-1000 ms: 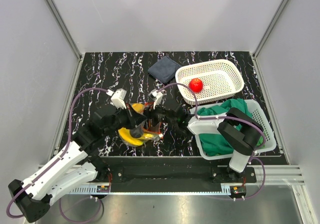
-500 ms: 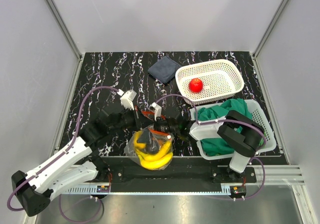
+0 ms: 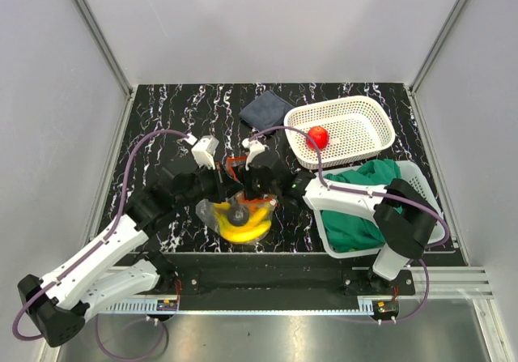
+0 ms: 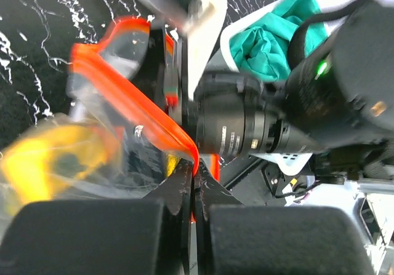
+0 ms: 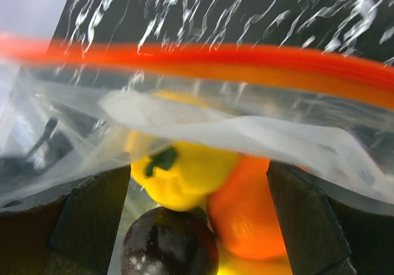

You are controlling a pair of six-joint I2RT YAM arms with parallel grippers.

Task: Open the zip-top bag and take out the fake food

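Note:
The zip-top bag [image 3: 233, 215] hangs between my two grippers near the table's front middle, its red-orange zip strip [image 4: 132, 106] uppermost. My left gripper [image 4: 196, 171] is shut on one end of the strip; in the top view it [image 3: 224, 185] sits at the bag's left. My right gripper [image 5: 200, 226] is open over the bag's mouth, fingers [image 5: 92, 216] wide apart. Through the plastic I see the yellow pepper [image 5: 184, 167], orange [image 5: 252, 210], dark round fruit [image 5: 169, 244] and bananas [image 3: 245, 232]. The red apple [image 3: 317, 137] lies in the white basket [image 3: 368, 111].
A second white basket [image 3: 433, 216] with green cloth [image 3: 364, 208] stands at the right front under my right arm. A dark blue folded cloth [image 3: 265, 109] lies at the back middle. Grey walls close in the left, back and right.
The bag swung toward the near edge, then back up toward the middle. My right gripper stayed over the bag's mouth. My left gripper kept its hold on the strip.

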